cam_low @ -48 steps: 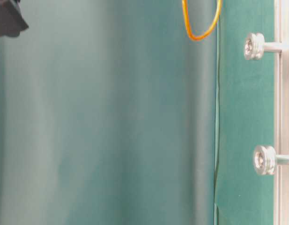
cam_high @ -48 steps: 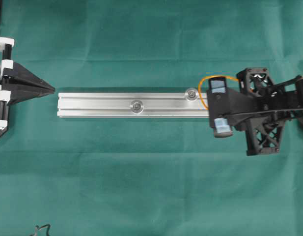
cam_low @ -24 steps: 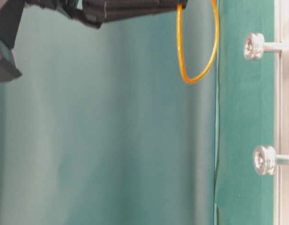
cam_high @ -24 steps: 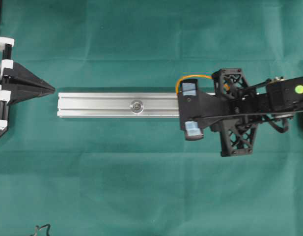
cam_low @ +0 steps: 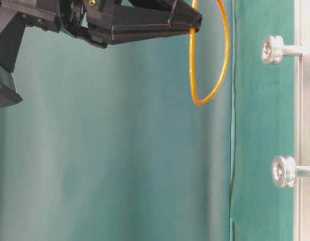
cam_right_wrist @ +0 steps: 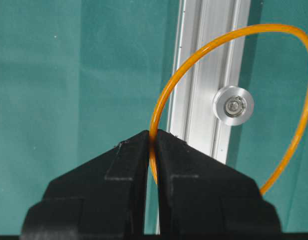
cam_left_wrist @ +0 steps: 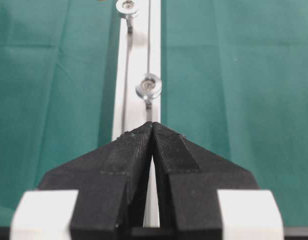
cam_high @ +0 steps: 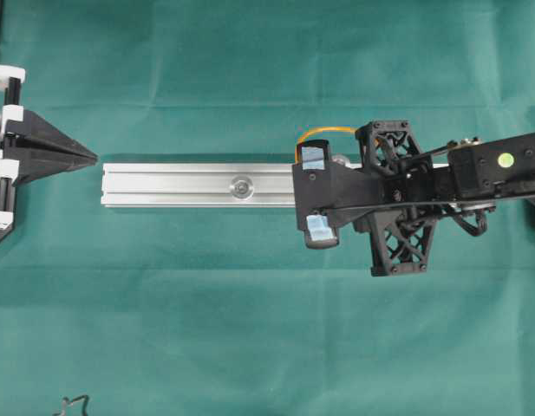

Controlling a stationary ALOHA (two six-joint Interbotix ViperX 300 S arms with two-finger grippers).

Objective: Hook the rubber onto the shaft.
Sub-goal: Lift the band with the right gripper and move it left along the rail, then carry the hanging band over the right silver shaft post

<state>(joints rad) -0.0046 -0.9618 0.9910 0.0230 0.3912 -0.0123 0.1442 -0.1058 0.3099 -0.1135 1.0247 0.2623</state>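
Right gripper (cam_right_wrist: pixel 153 137), clamped on the rubber (cam_right_wrist: pixel 166 95), is being carried further left along the rail (cam_high: pixel 180 185), the near shaft (cam_right_wrist: pixel 233 106) now being framed inside the loop.

Green-clothed counter carrying one long metal rail.

The counter (cam_high: pixel 250 329) is covered edge to edge with a dark green cloth that shows faint fold creases running across it. A silver aluminium rail (cam_high: pixel 180 185) lies flat on the cloth, stretched left to right near the middle in the overhead view, with grooves along its length. Two round silver shafts stand up from the rail: one (cam_high: pixel 242 185) near its middle, the other (cam_right_wrist: pixel 233 106) further toward the right end, mostly hidden from overhead. At the bottom left edge a small dark cable end (cam_high: pixel 72 404) rests on the cloth.
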